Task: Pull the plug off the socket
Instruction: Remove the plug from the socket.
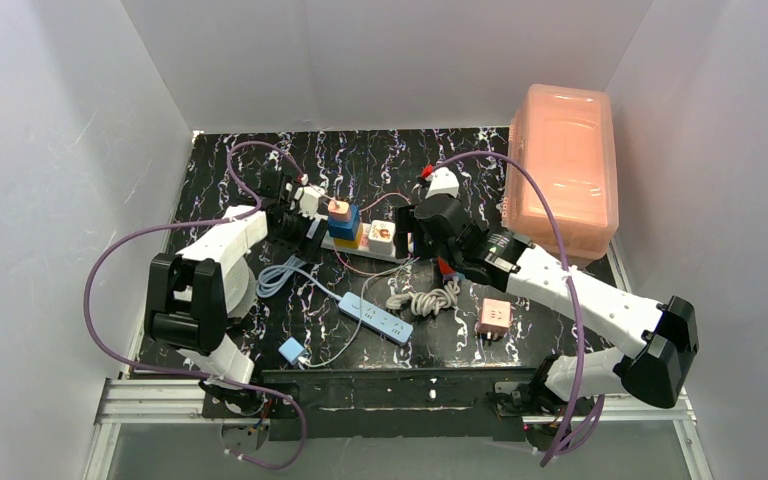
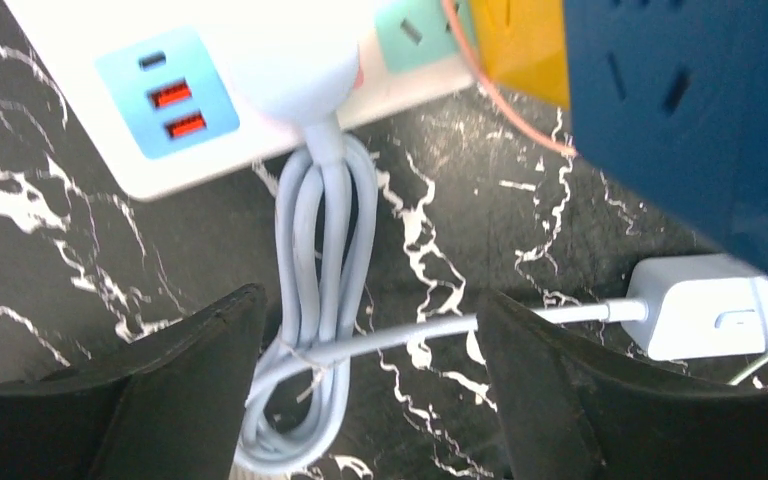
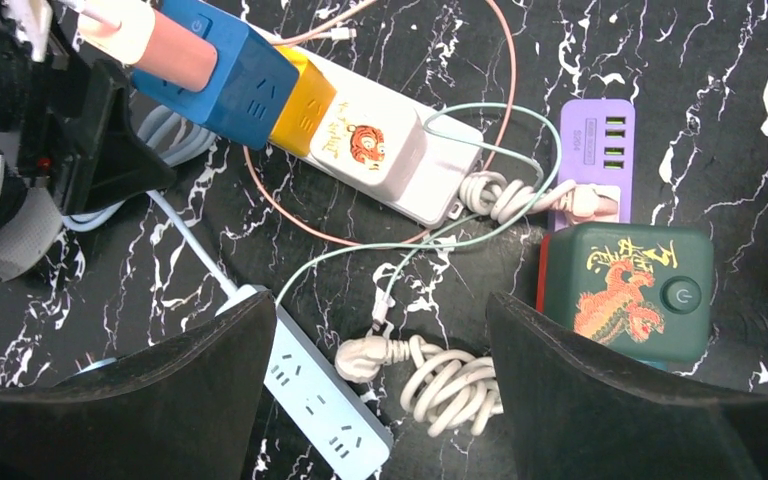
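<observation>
Near the black marbled tabletop's (image 1: 430, 345) centre lies the long white power strip with pastel outlets (image 2: 60, 40). The left gripper (image 2: 370, 300) holds its jaws wide astride the cord (image 2: 320, 250) of the pale-blue round plug (image 2: 300, 70), probably lining up a pull. The right gripper (image 3: 378, 300) hangs with jaws wide and empty.

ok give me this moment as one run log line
plug: seated in socket, not yet pulled | left tool: open, astride cord bundle | right tool: open, holding nothing
</observation>
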